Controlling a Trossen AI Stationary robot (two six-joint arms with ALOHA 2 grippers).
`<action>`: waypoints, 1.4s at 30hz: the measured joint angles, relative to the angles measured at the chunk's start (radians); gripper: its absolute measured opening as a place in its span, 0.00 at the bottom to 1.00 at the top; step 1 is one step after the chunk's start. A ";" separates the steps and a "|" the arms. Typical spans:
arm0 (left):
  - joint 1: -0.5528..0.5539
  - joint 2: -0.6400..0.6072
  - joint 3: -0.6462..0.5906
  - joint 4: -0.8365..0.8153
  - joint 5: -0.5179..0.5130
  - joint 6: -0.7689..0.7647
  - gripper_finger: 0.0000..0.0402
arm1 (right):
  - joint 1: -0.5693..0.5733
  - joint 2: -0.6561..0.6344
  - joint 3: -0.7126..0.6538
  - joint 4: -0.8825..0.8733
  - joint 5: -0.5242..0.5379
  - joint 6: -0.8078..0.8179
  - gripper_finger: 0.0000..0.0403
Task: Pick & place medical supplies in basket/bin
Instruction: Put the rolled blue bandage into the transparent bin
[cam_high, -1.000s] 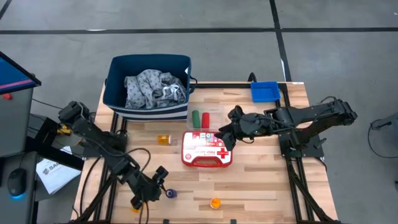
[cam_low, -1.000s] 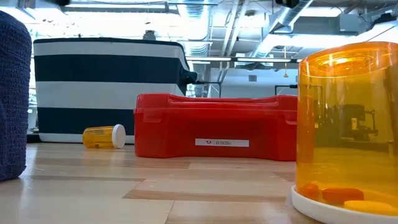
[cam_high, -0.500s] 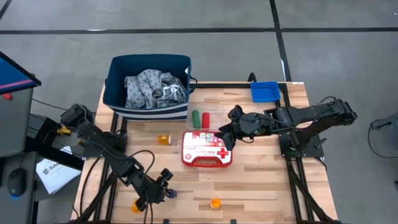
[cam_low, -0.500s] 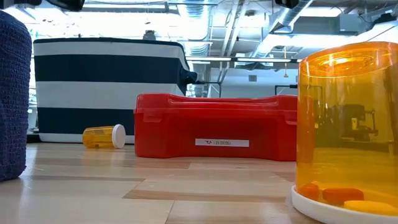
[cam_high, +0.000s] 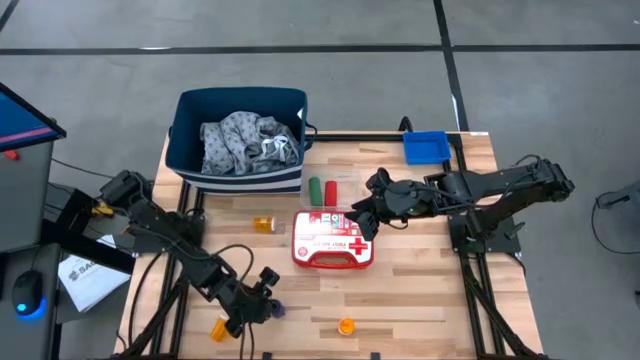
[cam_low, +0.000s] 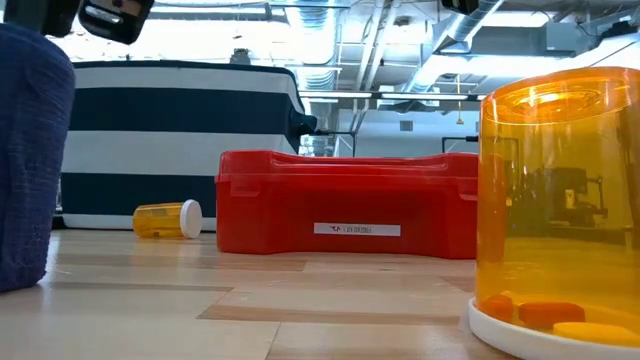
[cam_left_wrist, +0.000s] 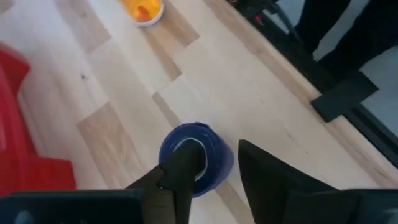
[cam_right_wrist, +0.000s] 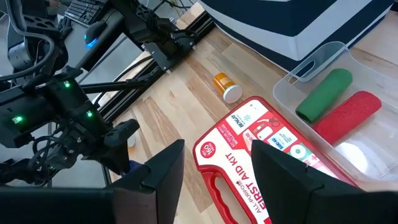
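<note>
The first-aid case (cam_right_wrist: 261, 158) carries the only legible text. In the right wrist view its red-and-white lid reads "FIRST AID KIT" in large red letters on the white part beside the handle. Smaller print on the lid and the white label (cam_low: 357, 229) on the case's front wall cannot be read.

We list: navy basket (cam_high: 240, 165) holding grey-white cloth (cam_high: 245, 140); green cylinder (cam_high: 314, 190) and red cylinder (cam_high: 330, 191) side by side; orange bottle (cam_high: 263, 224) lying down; dark blue cylinder (cam_left_wrist: 196, 158) upright; empty blue bin (cam_high: 427, 147).
</note>
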 joint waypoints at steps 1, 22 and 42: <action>0.004 0.000 0.000 -0.008 -0.002 -0.010 0.25 | 0.000 0.000 0.000 0.000 0.000 0.000 0.45; 0.048 -0.257 -0.002 -0.138 -0.227 -0.123 0.01 | -0.018 0.000 0.000 -0.020 -0.001 -0.007 0.45; 0.543 -0.070 0.235 0.088 -0.376 0.459 0.01 | -0.017 -0.158 0.000 -0.227 0.098 0.001 0.45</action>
